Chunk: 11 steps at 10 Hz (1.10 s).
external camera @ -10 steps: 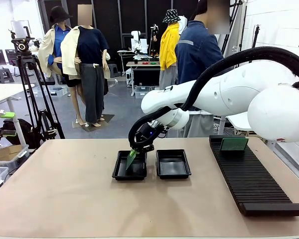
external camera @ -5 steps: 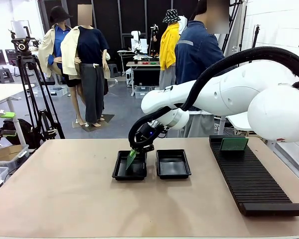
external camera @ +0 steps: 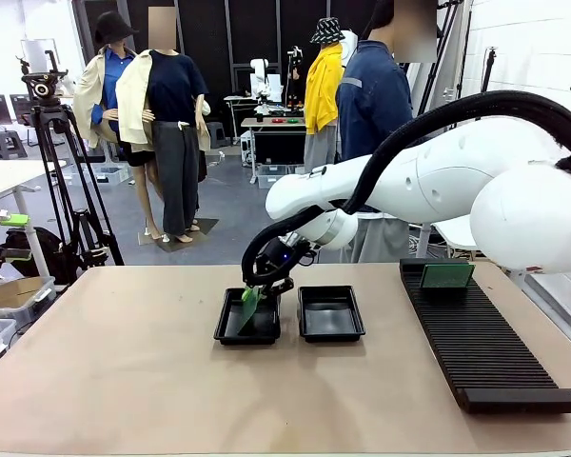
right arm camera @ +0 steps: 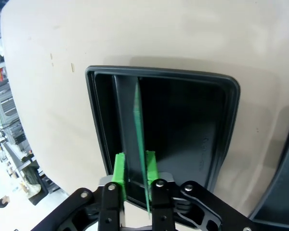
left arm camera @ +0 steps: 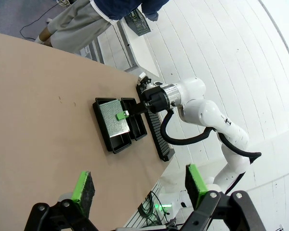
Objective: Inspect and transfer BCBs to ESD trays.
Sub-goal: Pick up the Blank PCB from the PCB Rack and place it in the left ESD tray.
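The right tool (external camera: 259, 288) is standing a little more to the left than half a second ago, and the BCB (external camera: 250, 305) is moving with it. Its green pads are opening around the upper edge of this board. The board is tilted, its lower part inside the left ESD tray (external camera: 230, 333). I cannot tell if it is touching the floor of the tray.

The right ESD tray (external camera: 331, 330) is lying just beside, with a narrow gap between them. The left tool (left arm camera: 139, 185) is staying high above the worktop (external camera: 114, 371), with the jaws wide apart and nothing between them.

The worktop is plain and beige. A long black rack (external camera: 481, 352) is lying along its right side, and a second board (external camera: 446, 275) is standing in its far end. A person (external camera: 371, 100) is standing behind the far edge, and a tripod (external camera: 62, 181) is standing at the left on the floor. The left and near parts of the worktop are giving wide room.
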Available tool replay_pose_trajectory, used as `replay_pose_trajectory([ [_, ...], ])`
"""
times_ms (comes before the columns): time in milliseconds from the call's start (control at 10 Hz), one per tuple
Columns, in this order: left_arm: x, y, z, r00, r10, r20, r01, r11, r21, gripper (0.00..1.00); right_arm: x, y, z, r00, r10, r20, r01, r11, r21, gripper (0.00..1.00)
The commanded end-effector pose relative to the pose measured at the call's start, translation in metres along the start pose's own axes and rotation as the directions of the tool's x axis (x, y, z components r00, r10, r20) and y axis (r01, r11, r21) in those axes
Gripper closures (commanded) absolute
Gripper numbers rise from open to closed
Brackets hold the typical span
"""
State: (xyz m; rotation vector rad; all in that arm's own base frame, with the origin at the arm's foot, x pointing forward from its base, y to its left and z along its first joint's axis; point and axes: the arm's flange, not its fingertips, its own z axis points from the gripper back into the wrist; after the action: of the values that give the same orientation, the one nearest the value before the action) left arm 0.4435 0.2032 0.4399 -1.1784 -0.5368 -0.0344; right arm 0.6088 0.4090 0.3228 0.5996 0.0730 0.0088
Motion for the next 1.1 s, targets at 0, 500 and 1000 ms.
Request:
replay_pose_trajectory([
  [0,0.0,-0.002,0.002,1.0,-0.003,0.004,0.003,1.0,-0.001,0.0,-0.007,0.009,0.002,0.999,-0.038,0.012,0.038,0.998,-0.059,0.12],
  [500,0.0,-0.002,0.002,1.0,-0.003,0.004,0.003,1.0,-0.001,0.0,-0.024,0.042,0.022,0.995,-0.1,0.015,0.101,0.975,-0.196,0.0],
  [1000,0.0,-0.002,0.002,1.0,-0.003,0.004,0.003,1.0,-0.001,0.0,-0.029,0.063,0.036,0.992,-0.13,0.008,0.125,0.941,-0.315,0.0],
])
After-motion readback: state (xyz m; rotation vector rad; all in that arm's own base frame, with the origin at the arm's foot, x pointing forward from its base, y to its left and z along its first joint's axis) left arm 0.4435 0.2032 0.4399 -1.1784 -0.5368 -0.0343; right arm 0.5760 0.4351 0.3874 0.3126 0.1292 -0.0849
